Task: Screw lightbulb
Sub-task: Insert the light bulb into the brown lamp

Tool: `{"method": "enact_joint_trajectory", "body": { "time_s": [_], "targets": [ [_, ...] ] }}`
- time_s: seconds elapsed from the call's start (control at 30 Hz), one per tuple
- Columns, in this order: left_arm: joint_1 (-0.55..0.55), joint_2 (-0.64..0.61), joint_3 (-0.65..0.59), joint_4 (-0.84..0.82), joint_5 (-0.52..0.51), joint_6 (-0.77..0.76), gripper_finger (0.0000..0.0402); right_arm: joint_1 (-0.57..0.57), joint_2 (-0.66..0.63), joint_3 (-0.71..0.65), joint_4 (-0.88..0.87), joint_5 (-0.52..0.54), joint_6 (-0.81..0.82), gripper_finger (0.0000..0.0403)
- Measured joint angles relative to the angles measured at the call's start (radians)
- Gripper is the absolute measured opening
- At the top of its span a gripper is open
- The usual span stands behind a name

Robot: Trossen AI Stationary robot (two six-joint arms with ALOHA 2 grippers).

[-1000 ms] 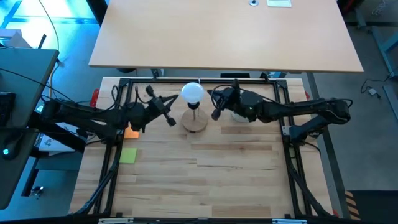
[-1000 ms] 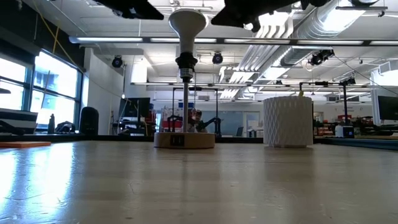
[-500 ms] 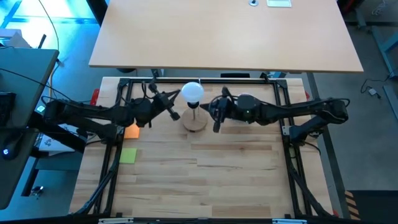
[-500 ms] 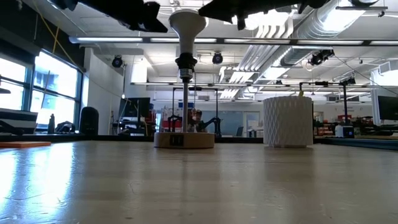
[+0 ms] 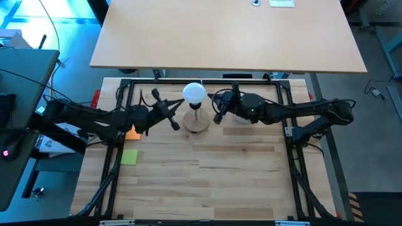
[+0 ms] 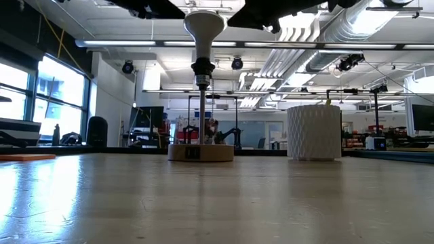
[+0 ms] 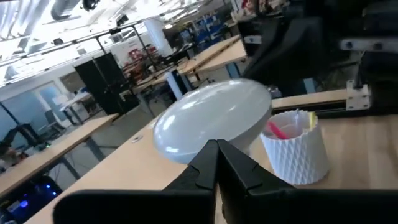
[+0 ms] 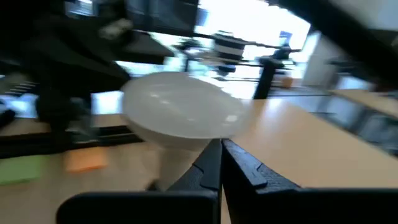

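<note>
The white lightbulb (image 5: 194,93) stands neck down in the black socket (image 6: 202,68) on top of the stem of the round wooden disc (image 5: 196,123). My left gripper (image 5: 174,121) is shut and empty, just left of the lamp at about bulb height. In the left wrist view its gripper tip (image 7: 216,149) points at the globe (image 7: 214,121). My right gripper (image 5: 217,116) is shut and empty, just right of the lamp. In the right wrist view its gripper tip (image 8: 221,148) also points at the globe (image 8: 180,115).
A white latticed cup (image 6: 313,132) with pink items stands right of the lamp, partly under my right arm in the high view (image 5: 242,117). An orange pad (image 5: 132,132) and a green note (image 5: 130,157) lie at the left. A black frame (image 5: 119,94) borders the table.
The right gripper swung in closer to the lamp, then drew back to about where it was a second ago; the left is now slightly nearer the lamp. The bulb and stand have kept still.
</note>
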Motion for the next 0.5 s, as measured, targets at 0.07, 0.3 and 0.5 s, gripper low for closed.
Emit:
{"method": "enact_joint_trajectory", "body": {
  "time_s": [0.07,0.3,0.5],
  "targets": [
    [0.02,0.001,0.0,-0.003,0.012,-0.001,0.0,-0.011,0.001,0.0,0.0,-0.098,0.016,0.0],
    [0.114,0.001,0.0,-0.005,0.037,-0.028,0.0,0.011,0.001,0.0,0.008,-0.22,0.029,0.0],
    [0.16,-0.004,0.0,-0.062,-0.012,-0.01,0.0,0.043,-0.005,0.0,0.007,-0.242,-0.034,0.0]
  ]
}}
